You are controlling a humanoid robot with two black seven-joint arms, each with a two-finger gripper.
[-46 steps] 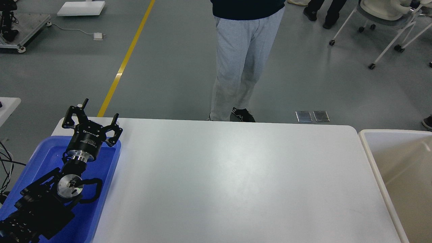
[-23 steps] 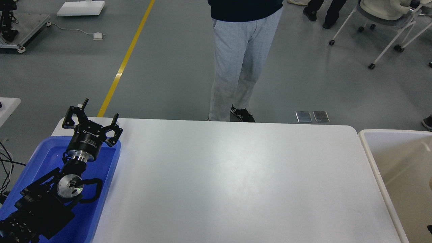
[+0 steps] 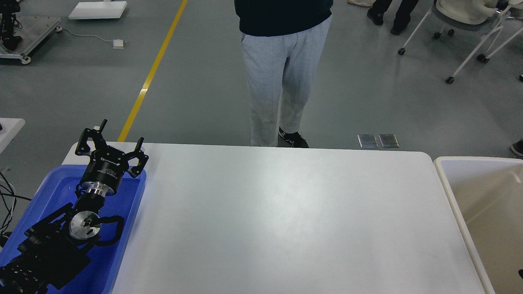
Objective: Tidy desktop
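Note:
The desktop [image 3: 286, 216] is a wide, plain white tabletop with rounded corners, and nothing lies on its surface. My left gripper [image 3: 112, 141] is open and empty. It is held above the far end of a blue tray [image 3: 126, 228] at the left edge of the table. My right gripper is out of view; only a small dark bit shows at the bottom right corner.
An off-white tub [image 3: 482, 204] stands off the right end of the table. A person in grey trousers [image 3: 278, 77] stands just behind the far table edge. Wheeled chairs [image 3: 466, 28] are at the back right. A yellow floor line [image 3: 151, 73] runs at the back left.
The person behind the table has shifted a little to the left. My left arm has not moved.

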